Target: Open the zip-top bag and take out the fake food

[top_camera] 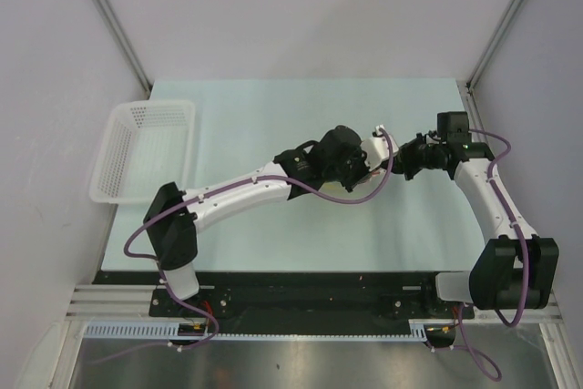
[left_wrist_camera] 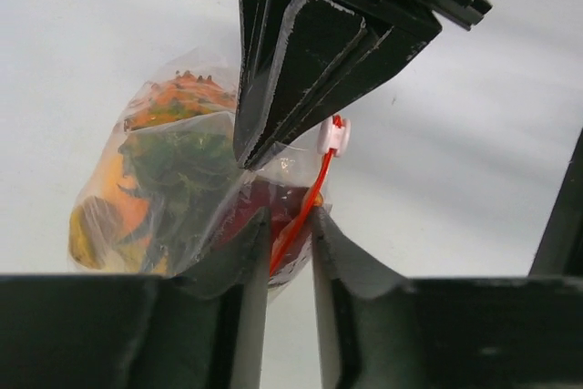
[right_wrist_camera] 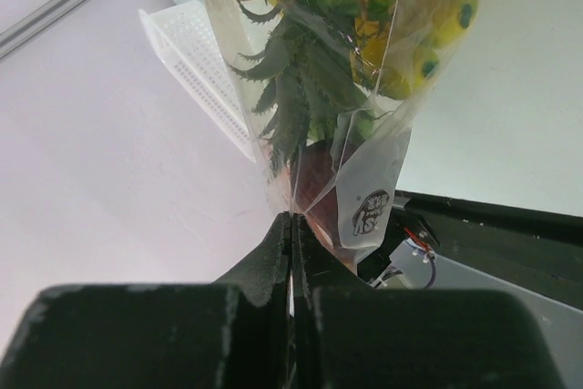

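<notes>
The zip-top bag point(left_wrist_camera: 196, 193) hangs clear of the bench point(top_camera: 273, 116), held between the two arms over its middle, a little to the right. The left fingers point(left_wrist_camera: 246, 261) are closing on the bag's edge, with the orange-red zip strip point(left_wrist_camera: 305, 202) running up through the narrow gap between them to a small white slider tab point(left_wrist_camera: 335, 137). The right fingers point(right_wrist_camera: 271, 257) are pressed tight together on a fold of the clear film. In the left wrist view they come in from above and cover the upper part of the bag's mouth. The fake food point(right_wrist_camera: 310, 88) is packed together inside the bag: an orange pineapple with a long green crown, yellow bananas point(right_wrist_camera: 437, 29) and a dark red fruit point(left_wrist_camera: 264, 216) down near the zip. The crinkled film blurs the smaller pieces. A round printed mark point(right_wrist_camera: 369, 209) sits on the film near the right fingers. From the top camera the left wrist hides the bag almost wholly; the pale patch beside it may be film, though I cannot be sure. A white perforated basket point(top_camera: 146, 148) stands at the bench's left edge, well apart from the bag. Purple cables point(top_camera: 346, 196) loop along both arms.
</notes>
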